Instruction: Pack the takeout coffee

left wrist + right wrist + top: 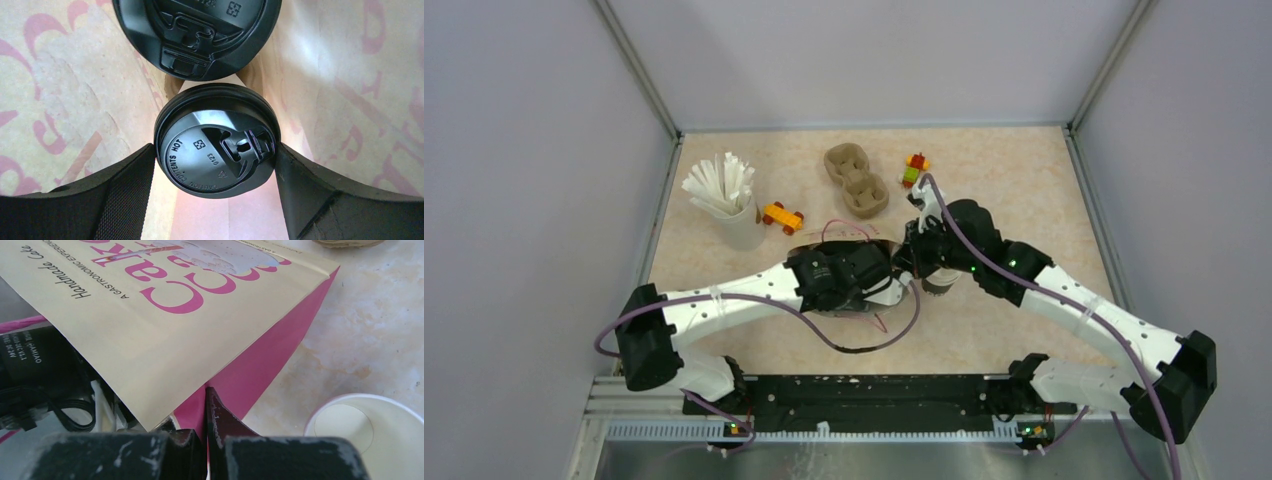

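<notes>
Two claws work the bag: left claw grips the nearer cup, best lowered upright beside the far cup; right claw pinches its edge

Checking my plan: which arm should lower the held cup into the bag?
Left. The left gripper is inside the paper bag with a lidded cup between its fingers; the right gripper is shut on the bag's edge.
</notes>
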`<state>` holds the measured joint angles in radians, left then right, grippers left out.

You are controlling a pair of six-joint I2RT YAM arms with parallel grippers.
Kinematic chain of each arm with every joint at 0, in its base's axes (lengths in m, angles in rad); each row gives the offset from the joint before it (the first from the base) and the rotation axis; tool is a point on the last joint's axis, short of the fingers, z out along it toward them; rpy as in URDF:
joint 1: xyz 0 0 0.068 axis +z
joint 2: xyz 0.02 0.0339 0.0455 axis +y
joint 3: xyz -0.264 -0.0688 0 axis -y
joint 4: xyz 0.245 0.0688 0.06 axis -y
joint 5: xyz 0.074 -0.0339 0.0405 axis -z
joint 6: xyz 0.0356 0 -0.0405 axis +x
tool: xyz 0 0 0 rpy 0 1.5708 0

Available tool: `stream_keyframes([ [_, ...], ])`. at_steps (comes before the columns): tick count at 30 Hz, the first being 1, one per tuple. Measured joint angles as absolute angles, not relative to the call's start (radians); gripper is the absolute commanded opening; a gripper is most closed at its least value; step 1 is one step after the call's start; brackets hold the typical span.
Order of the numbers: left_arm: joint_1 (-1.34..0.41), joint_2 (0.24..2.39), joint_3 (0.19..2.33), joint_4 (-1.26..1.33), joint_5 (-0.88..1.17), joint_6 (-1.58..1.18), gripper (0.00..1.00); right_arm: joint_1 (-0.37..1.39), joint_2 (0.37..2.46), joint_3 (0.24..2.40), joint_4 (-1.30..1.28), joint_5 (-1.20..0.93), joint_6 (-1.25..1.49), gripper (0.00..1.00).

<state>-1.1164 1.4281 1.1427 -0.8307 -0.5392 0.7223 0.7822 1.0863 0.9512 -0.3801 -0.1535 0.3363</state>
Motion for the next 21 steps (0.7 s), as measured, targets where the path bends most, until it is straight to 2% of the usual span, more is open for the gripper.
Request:
stream_keyframes([
  [5, -1.132, 1.428, 1.16, -0.841, -0.54, 0.7, 0.69, 0.782, 1.089, 0.951, -0.385, -0.151, 0.336, 0.0],
  [8, -1.135, 1.428, 1.16, -0.847, -0.54, 0.693, 0.63, 0.782, 1.089, 0.951, -0.386, -0.151, 0.337, 0.0],
  [10, -1.135, 1.428, 1.159, -0.849, -0.539, 0.686, 0.62, 0.782, 1.089, 0.951, -0.386, -0.151, 0.337, 0.0],
  [18, -1.139, 1.393, 1.084, -0.835, -0.545, 0.688, 0.64, 0.782, 1.089, 0.951, -0.388, -0.152, 0.338, 0.0],
  [21, -1.139, 1.373, 1.034, -0.822, -0.552, 0.695, 0.69, 0.782, 1.089, 0.951, -0.389, -0.153, 0.344, 0.0],
])
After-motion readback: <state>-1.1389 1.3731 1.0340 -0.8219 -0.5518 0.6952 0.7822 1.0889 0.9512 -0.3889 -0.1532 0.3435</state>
